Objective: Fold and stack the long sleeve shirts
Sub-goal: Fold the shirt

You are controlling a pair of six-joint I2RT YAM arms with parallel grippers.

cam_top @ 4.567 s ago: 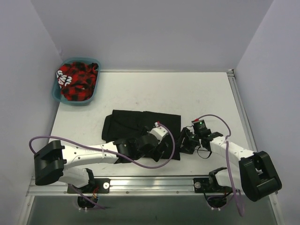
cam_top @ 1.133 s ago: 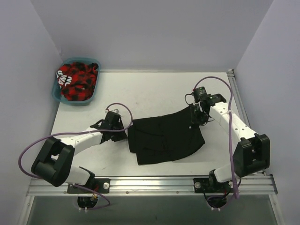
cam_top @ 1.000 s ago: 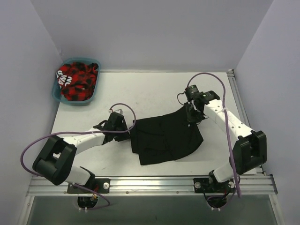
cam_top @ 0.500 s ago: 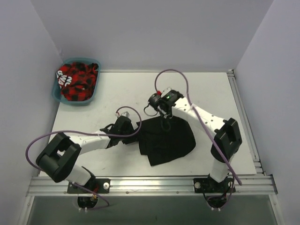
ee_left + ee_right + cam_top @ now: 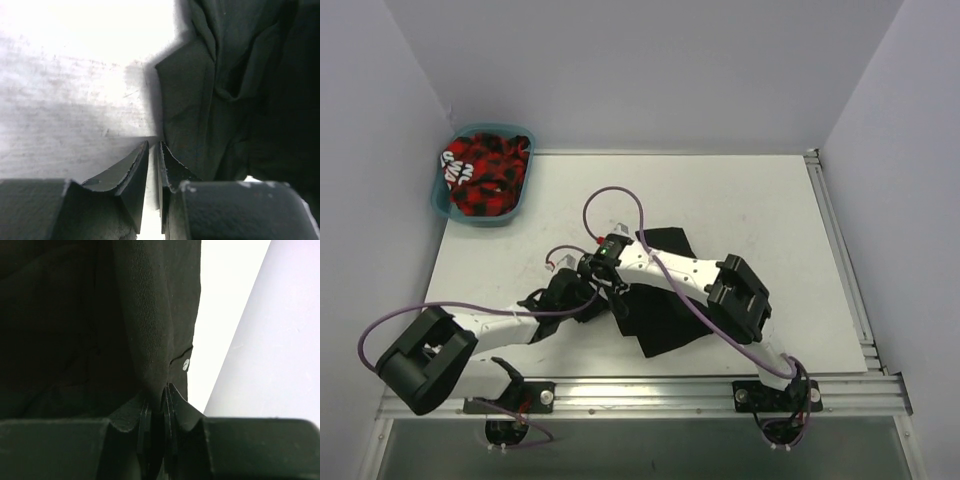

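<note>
Table [image 5: 750, 200]: pale, flat, carrying all items.
Black shirt [image 5: 660, 325]: bunched and creased at the middle of the table, towards the near edge; one part is lifted into a fold.
Teal basket [image 5: 442, 196]: at the far left corner, filled with a red-and-black cloth [image 5: 485, 175].
Right gripper [image 5: 160, 392]: reaches across the shirt, its jaws clenched on a fold of the black cloth.
Left gripper [image 5: 154, 146]: low on the table at the shirt's left edge, jaws drawn nearly together, only a thin pale slit between them.
Button [image 5: 185, 365]: small, pale, on the shirt's hem beside the held fold.
</note>
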